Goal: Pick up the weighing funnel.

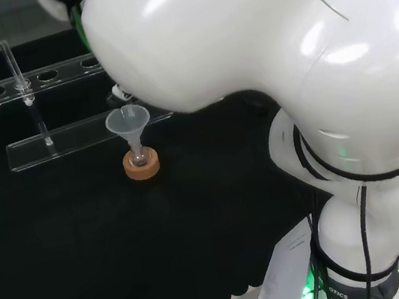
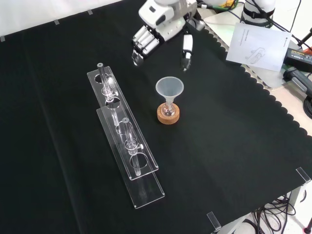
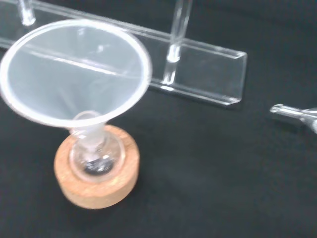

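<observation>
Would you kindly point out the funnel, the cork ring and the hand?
funnel (image 2: 169,87), front view, inner cone wall.
cork ring (image 2: 169,119), front view, its near side.
hand (image 2: 161,17), front view, its white back.

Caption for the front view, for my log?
Robot hand poised over black cloth beyond the funnel in its flask on a cork ring, clear rack at left.

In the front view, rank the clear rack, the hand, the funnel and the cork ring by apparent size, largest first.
Clear rack, largest.
Hand, though cut off at the top.
Funnel.
Cork ring, slightly narrower than the funnel's mouth.
</observation>
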Robot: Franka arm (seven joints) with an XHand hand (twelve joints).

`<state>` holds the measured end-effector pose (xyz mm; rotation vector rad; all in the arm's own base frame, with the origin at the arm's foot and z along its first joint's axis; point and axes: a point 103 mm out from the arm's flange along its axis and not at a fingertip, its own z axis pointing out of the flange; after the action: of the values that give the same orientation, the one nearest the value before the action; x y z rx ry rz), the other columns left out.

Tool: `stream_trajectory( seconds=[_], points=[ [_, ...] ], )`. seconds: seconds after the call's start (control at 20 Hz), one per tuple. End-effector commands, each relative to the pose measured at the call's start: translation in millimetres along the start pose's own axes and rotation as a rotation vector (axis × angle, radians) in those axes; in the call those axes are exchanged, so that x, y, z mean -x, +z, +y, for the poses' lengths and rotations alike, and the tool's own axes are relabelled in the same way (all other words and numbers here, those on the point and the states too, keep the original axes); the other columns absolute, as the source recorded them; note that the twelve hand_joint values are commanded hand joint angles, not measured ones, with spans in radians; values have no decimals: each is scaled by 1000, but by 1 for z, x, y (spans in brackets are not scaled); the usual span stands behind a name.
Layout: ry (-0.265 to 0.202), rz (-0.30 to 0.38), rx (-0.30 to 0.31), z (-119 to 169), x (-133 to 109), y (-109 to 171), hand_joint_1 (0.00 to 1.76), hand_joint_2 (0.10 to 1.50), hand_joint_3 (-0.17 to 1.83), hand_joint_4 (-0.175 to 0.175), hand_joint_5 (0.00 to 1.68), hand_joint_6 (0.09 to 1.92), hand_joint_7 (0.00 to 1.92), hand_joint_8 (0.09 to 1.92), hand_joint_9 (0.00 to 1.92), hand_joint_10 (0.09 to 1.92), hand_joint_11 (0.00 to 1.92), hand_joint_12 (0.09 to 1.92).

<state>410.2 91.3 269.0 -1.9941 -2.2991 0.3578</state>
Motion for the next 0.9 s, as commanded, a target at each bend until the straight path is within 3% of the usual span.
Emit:
stream_trajectory(
  seconds=[0.05,0.3,0.45,0.55,0.9],
  points=[
    [7,38,-5,-7,36,-2,499,728,125,-52,238,87,27,680,272,772,230,1492],
    [48,62,23,-5,68,-2,521,738,127,-56,279,87,105,704,365,732,274,1465],
    [73,63,15,-2,83,1,608,753,143,-55,358,87,195,709,465,683,333,1424],
    [90,102,13,2,94,4,674,756,163,-53,413,87,249,703,507,654,360,1402],
    [116,98,-28,25,130,26,779,751,219,-50,497,87,324,693,574,616,404,1366]
  ],
)
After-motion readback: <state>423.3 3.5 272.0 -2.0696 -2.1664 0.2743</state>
